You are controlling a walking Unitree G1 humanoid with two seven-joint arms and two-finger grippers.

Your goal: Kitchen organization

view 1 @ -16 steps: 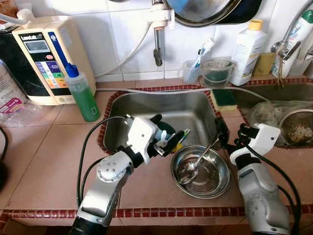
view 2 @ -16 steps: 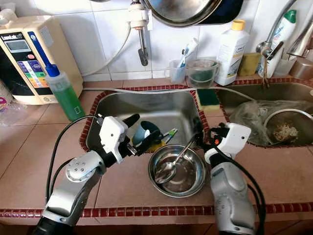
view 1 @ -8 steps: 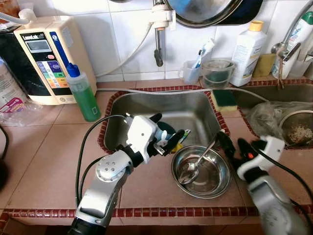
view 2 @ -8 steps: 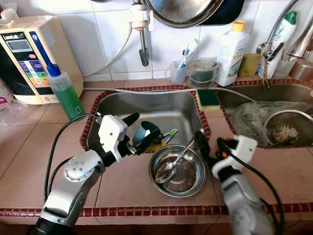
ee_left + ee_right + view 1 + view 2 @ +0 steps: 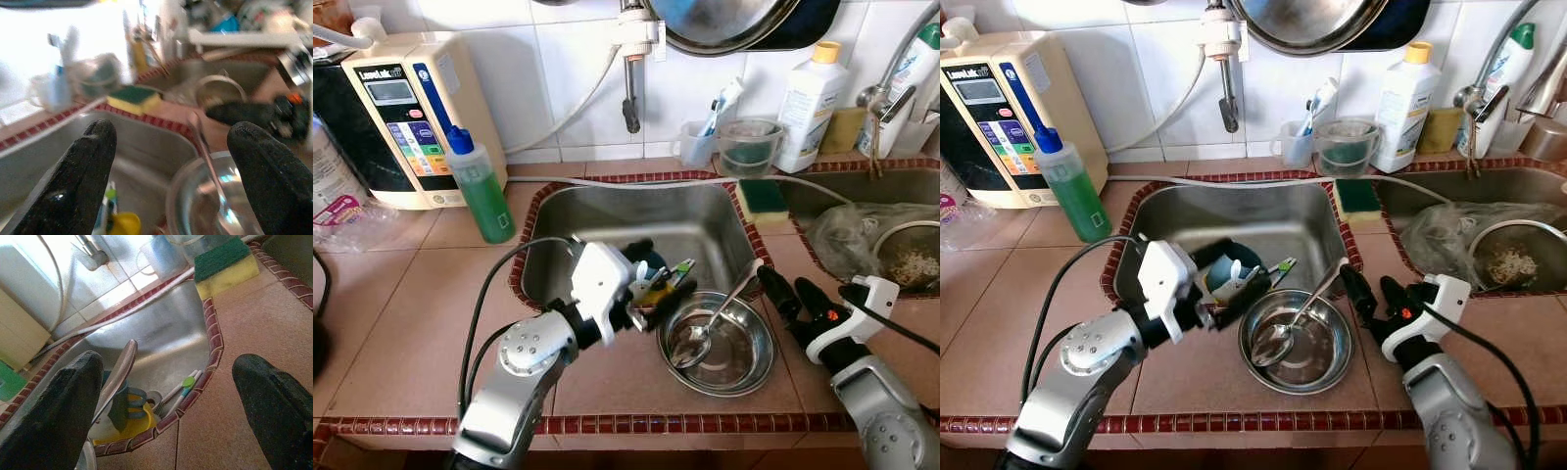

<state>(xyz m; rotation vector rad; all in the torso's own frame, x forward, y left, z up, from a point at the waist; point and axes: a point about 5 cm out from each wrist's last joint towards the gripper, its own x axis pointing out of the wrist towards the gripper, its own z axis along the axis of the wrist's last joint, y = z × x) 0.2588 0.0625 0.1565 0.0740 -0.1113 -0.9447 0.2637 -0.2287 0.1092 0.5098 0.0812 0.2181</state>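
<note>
A steel bowl point(image 5: 736, 364) stands on the tiled counter at the sink's front rim. A large spoon point(image 5: 701, 337) lies in it, its handle point(image 5: 120, 369) leaning up over the right side. A teal cup point(image 5: 1226, 269) and yellow ware point(image 5: 142, 423) lie in the sink point(image 5: 636, 220). My left gripper point(image 5: 656, 274) is open just left of the bowl, over the sink's front edge, holding nothing. Just right of the handle's tip, my right gripper point(image 5: 790, 294) is open and apart from it.
A green soap bottle point(image 5: 480, 191) and a water ioniser point(image 5: 406, 117) stand at the back left. A sponge point(image 5: 762, 196) lies between the sinks. The right sink holds a strainer point(image 5: 906, 257) and a plastic bag. Cups and a white bottle point(image 5: 811, 103) line the wall.
My right arm has shifted slightly right and lower. The left gripper has shifted slightly right, toward the bowl. Bowl and spoon stay put.
</note>
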